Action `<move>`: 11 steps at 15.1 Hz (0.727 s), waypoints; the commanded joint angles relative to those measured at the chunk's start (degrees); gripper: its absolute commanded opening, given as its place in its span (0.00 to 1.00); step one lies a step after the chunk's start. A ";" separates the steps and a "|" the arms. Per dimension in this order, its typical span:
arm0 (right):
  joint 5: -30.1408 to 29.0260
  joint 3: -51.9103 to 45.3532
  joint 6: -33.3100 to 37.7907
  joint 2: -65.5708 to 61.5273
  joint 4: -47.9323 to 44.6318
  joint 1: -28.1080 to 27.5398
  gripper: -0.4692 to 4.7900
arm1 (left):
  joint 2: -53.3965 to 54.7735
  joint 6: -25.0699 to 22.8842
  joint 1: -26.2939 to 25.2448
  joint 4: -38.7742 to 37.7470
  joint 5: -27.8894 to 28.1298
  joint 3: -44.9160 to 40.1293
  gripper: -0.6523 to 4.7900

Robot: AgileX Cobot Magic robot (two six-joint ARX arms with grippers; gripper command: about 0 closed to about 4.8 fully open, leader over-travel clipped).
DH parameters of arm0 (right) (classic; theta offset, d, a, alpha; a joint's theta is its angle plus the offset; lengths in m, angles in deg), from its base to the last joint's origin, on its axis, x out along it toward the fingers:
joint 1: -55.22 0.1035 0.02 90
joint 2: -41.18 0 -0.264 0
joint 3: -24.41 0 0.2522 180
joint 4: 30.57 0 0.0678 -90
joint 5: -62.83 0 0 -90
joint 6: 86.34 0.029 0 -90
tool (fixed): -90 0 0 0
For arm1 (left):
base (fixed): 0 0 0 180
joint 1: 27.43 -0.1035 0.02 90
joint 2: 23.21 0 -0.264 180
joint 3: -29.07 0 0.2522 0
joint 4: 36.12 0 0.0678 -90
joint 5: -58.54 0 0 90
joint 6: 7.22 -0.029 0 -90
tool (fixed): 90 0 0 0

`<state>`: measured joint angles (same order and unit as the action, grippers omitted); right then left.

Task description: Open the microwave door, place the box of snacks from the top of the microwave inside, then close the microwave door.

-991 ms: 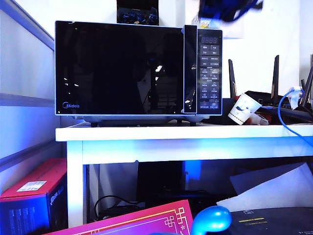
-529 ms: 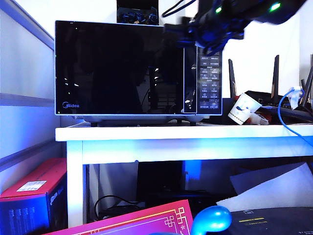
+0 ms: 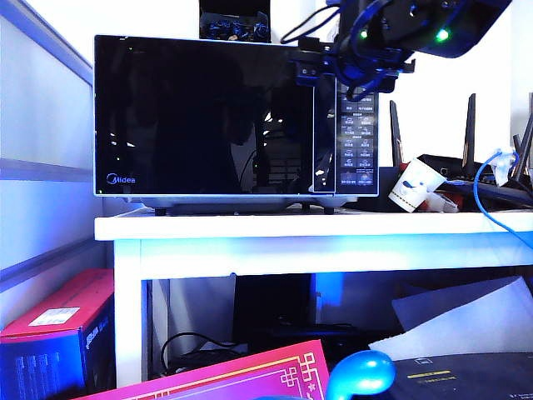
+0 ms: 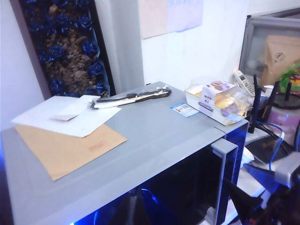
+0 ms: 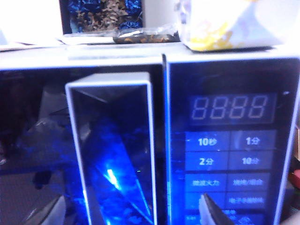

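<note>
Right arm high at the microwave front, left arm above its roof.

The right gripper [image 3: 350, 71] hangs in front of the top of the microwave's [image 3: 125, 42] front near its right edge, jaws spread apart, both fingertips [image 5: 211, 213] blurred. The left gripper [image 4: 262, 199] shows only blurred, closed fingers at the bottom of its own view.

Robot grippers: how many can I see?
1 surely: the black right gripper, open, at the glossy black microwave door's silver handle top. The left gripper is hidden or unclear.

Exterior: frontal, low, faces microwave [image 3: 236, 121]; wrists: one above, one close frontal.
</note>
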<state>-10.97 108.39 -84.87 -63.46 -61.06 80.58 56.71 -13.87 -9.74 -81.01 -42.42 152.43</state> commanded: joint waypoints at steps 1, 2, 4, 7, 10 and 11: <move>-4.79 1.57 -0.02 -1.97 -0.57 -1.42 0.81 | -0.26 -0.90 0.02 0.31 -0.66 0.24 0.11; -4.83 2.73 -0.04 -2.82 -0.57 -1.70 0.81 | -0.26 -0.90 0.02 0.31 -0.66 0.24 0.11; -4.96 5.44 -0.07 -4.70 0.63 -1.70 0.81 | -0.26 -1.11 0.02 0.33 -0.68 0.24 0.11; -4.98 8.79 -0.07 -7.41 2.38 -1.70 0.78 | -0.26 -1.75 0.02 0.35 -0.66 0.24 0.11; -4.96 9.31 -0.07 -8.33 2.97 -1.70 0.70 | -0.28 -1.75 0.02 0.33 -0.66 0.24 0.11; -4.96 9.31 -0.07 -8.33 3.10 -1.70 0.58 | -0.28 -1.77 0.02 0.37 -0.66 0.24 0.11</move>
<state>-15.19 117.39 -84.89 -71.68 -57.87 78.90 56.68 -15.36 -9.74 -80.99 -42.82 152.43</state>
